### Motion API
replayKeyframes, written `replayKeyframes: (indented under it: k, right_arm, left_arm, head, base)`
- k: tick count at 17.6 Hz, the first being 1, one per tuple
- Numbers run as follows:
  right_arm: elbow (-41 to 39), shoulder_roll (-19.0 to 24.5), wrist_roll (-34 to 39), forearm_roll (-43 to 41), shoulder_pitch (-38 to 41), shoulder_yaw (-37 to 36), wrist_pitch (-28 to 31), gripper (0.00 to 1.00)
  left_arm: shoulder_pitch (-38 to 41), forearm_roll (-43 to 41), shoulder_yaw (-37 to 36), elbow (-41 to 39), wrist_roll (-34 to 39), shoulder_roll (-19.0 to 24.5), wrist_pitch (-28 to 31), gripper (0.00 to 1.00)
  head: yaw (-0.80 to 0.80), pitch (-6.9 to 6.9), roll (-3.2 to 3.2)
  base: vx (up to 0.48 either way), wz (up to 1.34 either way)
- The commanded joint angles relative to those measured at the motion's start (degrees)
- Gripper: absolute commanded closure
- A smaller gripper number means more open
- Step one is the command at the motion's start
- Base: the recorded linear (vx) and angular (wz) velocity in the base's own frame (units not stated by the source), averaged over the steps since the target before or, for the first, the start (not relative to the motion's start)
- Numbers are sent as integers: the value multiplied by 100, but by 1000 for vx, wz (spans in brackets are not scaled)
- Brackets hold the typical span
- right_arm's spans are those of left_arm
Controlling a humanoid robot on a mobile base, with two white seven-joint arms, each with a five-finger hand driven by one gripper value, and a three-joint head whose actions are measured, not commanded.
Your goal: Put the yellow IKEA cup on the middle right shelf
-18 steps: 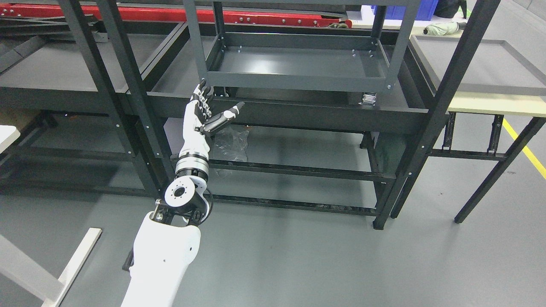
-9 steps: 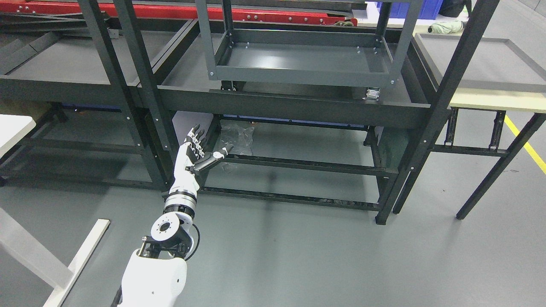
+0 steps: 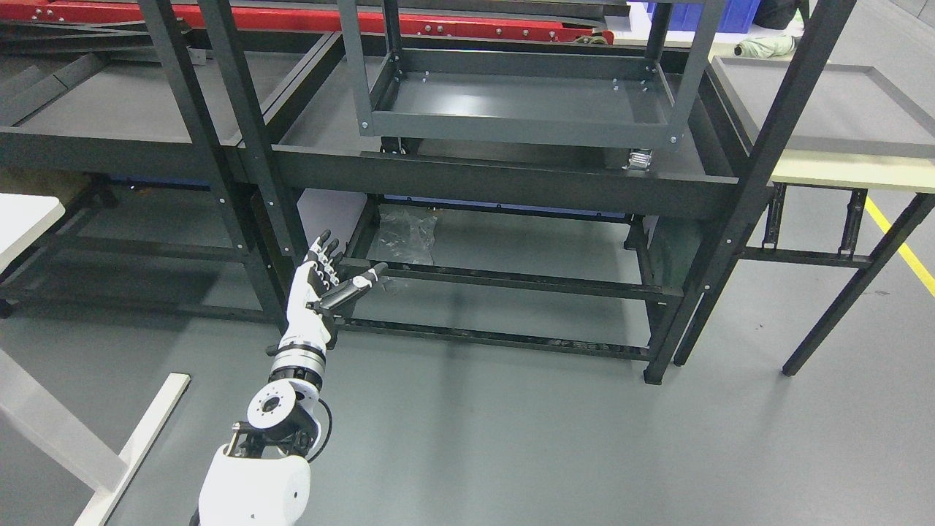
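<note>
No yellow cup shows anywhere in the head view. My left hand (image 3: 332, 274) rises from the lower left on its white arm, fingers spread and thumb stuck out to the right, holding nothing. It hangs in front of the lower rails of the dark metal rack (image 3: 504, 183), beside the rack's left upright. The rack's shelf holds a small dark grey cart (image 3: 511, 109) with an empty tray. The right hand is out of view.
A crumpled clear plastic bag (image 3: 407, 234) lies under the rack. A white table edge (image 3: 22, 219) and white board (image 3: 131, 446) sit at the left. Another rack (image 3: 109, 109) stands left, a tray-topped table (image 3: 825, 109) right. Grey floor spreads in front.
My left hand has dropped from the height of the shelf's front edge to the lower rails and drawn back toward me, still open. The camera has also shifted slightly.
</note>
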Motion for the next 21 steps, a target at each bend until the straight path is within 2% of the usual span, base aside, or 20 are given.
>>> replayKeyframes:
  k: [1,21]
  right_arm:
    - [0,-100,-4,0,35,0,-1,1]
    - [0,-100,-4,0,36,0,-1,1]
  left_arm:
    - [141,-2,10,16,-35,100,3,1]
    - [89,-2,-17,60,-114,100,3,1]
  head:
    - [0,0,0]
    - [0,0,0]
  base:
    - [0,0]
    - [11,-1]
